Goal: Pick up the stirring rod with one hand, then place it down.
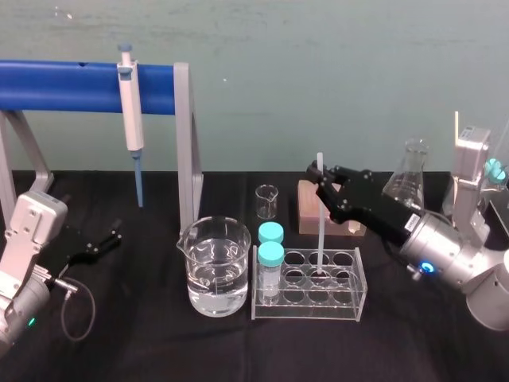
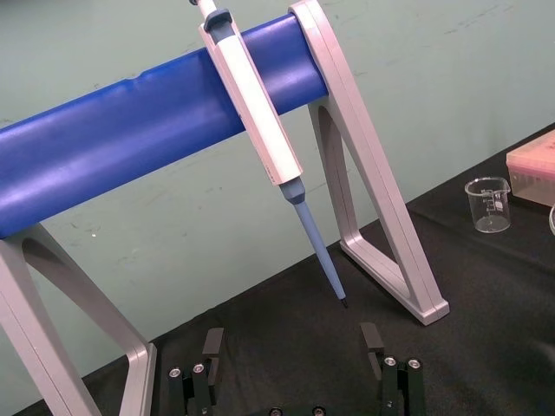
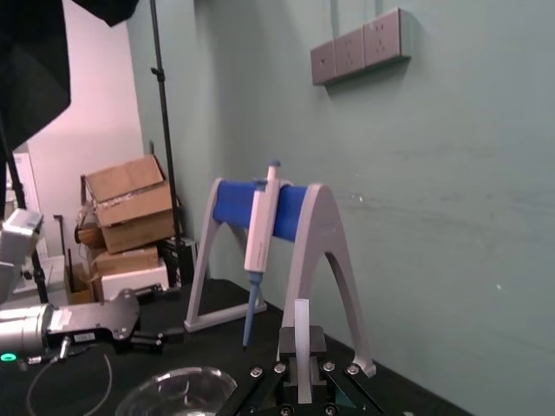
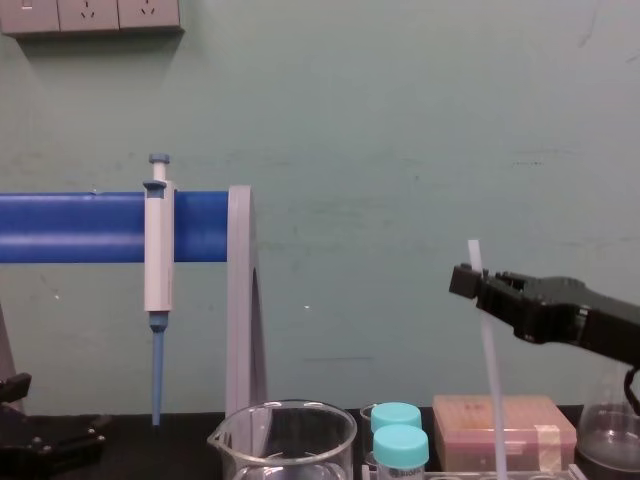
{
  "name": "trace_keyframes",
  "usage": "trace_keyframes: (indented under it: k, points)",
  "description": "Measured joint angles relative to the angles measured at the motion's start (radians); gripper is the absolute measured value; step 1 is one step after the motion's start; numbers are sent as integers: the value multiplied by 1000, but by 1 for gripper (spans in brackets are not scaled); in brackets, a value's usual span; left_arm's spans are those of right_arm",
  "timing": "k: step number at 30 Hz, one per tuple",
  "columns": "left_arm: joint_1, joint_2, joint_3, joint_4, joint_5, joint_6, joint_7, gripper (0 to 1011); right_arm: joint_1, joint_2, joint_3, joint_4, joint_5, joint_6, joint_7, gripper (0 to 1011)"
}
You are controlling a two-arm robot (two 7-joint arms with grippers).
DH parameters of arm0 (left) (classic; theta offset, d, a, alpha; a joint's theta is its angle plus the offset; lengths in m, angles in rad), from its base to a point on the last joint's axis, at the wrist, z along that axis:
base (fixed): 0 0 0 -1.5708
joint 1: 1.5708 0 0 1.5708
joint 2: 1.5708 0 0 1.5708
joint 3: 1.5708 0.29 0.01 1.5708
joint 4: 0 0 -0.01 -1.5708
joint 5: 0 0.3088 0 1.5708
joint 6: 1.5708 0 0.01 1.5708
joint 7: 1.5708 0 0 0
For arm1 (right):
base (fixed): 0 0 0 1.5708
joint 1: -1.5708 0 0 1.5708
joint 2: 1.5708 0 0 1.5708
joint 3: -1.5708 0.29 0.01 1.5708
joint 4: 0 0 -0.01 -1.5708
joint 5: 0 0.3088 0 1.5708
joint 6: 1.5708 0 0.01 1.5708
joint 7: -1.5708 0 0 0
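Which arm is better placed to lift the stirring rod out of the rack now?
Right. The right tool grips the stirring rod, upright in the test tube rack. The left tool lies open, far off beside the pipette stand.

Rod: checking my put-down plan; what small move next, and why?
Probably lower the right gripper straight down: its jaws grip the rod upright, lower end in a rack well, so sideways motion might snag. Left gripper rests open, far left.
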Motion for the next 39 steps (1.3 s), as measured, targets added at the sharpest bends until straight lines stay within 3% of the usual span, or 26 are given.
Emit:
trace_keyframes:
  k: [17,36,39]
  points:
    - [0,0,0,0,0,0,0,1000,-3,-28,-7,63,-20,3,-10,71]
    - [0,0,0,0,0,0,0,1000,-9,-33,-8,67,-33,8,-22,72]
    - [0,0,0,0,0,0,0,1000,-9,-32,-8,67,-33,9,-22,133]
